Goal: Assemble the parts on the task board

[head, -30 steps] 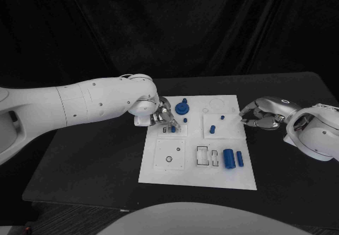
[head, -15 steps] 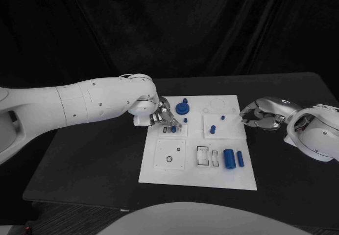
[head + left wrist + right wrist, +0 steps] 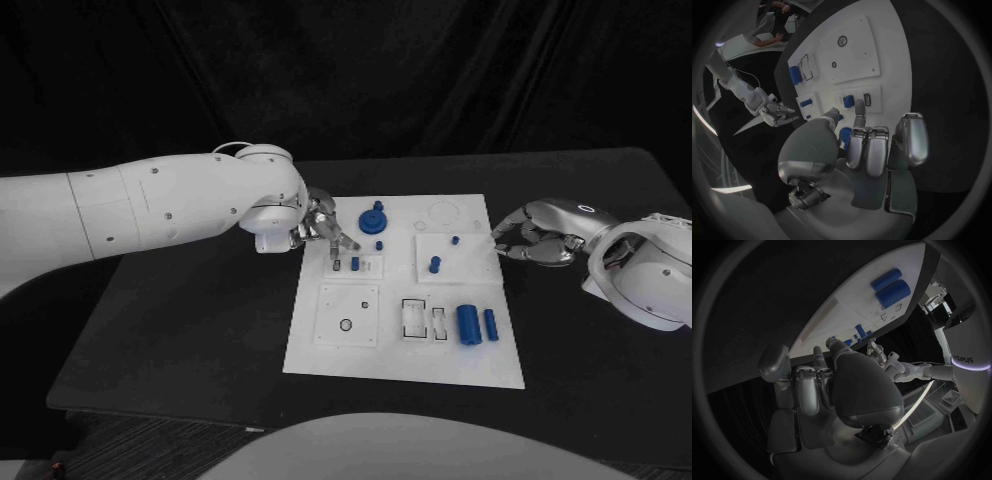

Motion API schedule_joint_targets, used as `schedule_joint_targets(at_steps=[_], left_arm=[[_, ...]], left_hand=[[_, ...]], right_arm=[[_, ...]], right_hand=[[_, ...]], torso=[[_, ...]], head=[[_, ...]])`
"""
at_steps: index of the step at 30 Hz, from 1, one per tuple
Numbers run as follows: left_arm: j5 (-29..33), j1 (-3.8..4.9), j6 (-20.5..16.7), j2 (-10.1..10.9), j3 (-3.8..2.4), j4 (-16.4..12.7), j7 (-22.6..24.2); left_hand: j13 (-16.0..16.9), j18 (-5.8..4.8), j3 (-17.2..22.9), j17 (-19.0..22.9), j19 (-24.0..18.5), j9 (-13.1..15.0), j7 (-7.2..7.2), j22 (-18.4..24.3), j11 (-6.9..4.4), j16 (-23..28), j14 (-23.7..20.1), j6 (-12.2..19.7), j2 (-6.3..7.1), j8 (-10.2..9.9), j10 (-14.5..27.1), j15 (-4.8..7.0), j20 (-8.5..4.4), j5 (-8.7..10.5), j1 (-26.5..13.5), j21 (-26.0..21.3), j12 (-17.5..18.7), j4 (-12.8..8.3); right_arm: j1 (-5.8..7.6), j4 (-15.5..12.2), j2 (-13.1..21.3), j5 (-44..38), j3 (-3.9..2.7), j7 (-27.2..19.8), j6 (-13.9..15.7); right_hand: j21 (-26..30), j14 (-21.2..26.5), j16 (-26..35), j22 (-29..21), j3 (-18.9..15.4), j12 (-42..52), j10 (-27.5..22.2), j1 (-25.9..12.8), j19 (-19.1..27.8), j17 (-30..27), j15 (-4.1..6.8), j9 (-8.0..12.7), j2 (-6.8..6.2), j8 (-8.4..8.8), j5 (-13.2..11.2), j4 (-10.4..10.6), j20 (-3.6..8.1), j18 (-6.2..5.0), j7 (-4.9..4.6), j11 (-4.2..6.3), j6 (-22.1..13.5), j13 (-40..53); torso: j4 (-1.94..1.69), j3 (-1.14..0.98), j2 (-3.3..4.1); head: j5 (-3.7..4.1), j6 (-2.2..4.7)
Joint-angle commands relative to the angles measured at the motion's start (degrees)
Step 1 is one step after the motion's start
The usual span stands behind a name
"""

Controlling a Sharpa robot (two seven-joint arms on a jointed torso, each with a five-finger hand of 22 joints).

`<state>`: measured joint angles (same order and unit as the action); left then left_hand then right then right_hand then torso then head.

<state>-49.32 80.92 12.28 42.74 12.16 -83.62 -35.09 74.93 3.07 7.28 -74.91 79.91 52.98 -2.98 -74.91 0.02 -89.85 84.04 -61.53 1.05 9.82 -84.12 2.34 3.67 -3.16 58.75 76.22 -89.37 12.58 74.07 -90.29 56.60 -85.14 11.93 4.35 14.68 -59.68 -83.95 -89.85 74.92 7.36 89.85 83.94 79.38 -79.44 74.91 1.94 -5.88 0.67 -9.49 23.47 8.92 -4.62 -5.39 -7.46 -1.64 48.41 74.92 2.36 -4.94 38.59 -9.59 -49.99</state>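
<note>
Blue parts [image 3: 469, 323] dot a white task board [image 3: 411, 360] on a black desk [image 3: 188, 330] (backdrop black too); silver left hand [image 3: 323, 228] and right hand [image 3: 528, 240] cap white arms.

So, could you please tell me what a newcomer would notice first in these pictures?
Probably the flat white rectangular task board in the middle of the black table, dotted with small blue parts, the largest being a blue cylinder near its right edge. Next, the left silver robot hand hovering over the board's upper left corner, and the right robot hand curled just off its right edge.
</note>
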Motion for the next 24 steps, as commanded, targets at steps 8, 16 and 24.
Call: schedule_joint_targets(at_steps=[8, 16, 24], left_arm=[[-4.1, 3.37, -3.3, 0.9, -0.06, 1.6, 2.1], [-4.7, 3.43, -2.2, -2.3, -0.04, 7.5, 3.0], [-5.0, 1.90, -2.3, -4.3, -0.02, 12.1, 3.7]], left_hand=[[15.1, 0.34, -0.6, -15.1, 0.9, 0.7, 0.05, -10.6, -0.63, -0.2, 6.0, -0.1, -0.41, 0.6, -5.9, 0.63, -0.07, 0.15, 1.9, 0.8, -0.6, -0.2], [15.1, 0.32, -0.7, -15.1, 0.9, 1.7, -0.14, -10.6, -0.55, -0.2, 6.0, 1.3, -1.28, 1.0, -5.9, 0.60, -0.12, -0.21, 3.9, 0.9, -0.6, -0.7], [15.1, 0.31, -0.7, -15.1, 0.9, 2.4, -0.31, -10.6, -0.39, -0.2, 6.0, 2.4, -1.83, 1.2, -5.9, 0.47, -0.04, -1.16, 5.2, 0.8, -0.6, -1.2]], right_arm=[[-0.11, 0.0, -0.1, 0.0, -0.04, 0.3, 0.0], [-0.14, -0.1, -0.2, 0.0, -0.04, -0.1, 0.1], [-0.17, -0.2, -0.2, 0.0, -0.04, -0.2, 0.0]], right_hand=[[0.5, -6.1, -0.2, 7.2, 0.4, 0.1, 6.1, -0.1, 0.5, 15.1, -0.32, 0.1, -0.73, 0.29, 0.3, 0.0, 0.11, -0.51, -0.11, -0.48, 0.2, 15.1], [0.4, -6.1, -0.2, 7.2, 0.4, 0.1, 6.1, -0.1, 0.5, 15.1, -0.32, 0.1, -0.73, 0.30, 0.3, 0.0, 0.10, -0.49, -0.10, -0.48, 0.2, 15.1], [0.4, -6.1, -0.2, 7.2, 0.4, 0.1, 6.1, -0.1, 0.5, 15.1, -0.32, 0.1, -0.73, 0.30, 0.3, 0.0, 0.10, -0.49, -0.10, -0.48, 0.2, 15.1]], torso=[[-0.04, -0.05, -0.12], [-0.08, -0.09, -0.08], [0.00, 0.10, 0.22]], head=[[0.07, -0.01], [-0.01, -0.01], [-0.25, -0.01]])
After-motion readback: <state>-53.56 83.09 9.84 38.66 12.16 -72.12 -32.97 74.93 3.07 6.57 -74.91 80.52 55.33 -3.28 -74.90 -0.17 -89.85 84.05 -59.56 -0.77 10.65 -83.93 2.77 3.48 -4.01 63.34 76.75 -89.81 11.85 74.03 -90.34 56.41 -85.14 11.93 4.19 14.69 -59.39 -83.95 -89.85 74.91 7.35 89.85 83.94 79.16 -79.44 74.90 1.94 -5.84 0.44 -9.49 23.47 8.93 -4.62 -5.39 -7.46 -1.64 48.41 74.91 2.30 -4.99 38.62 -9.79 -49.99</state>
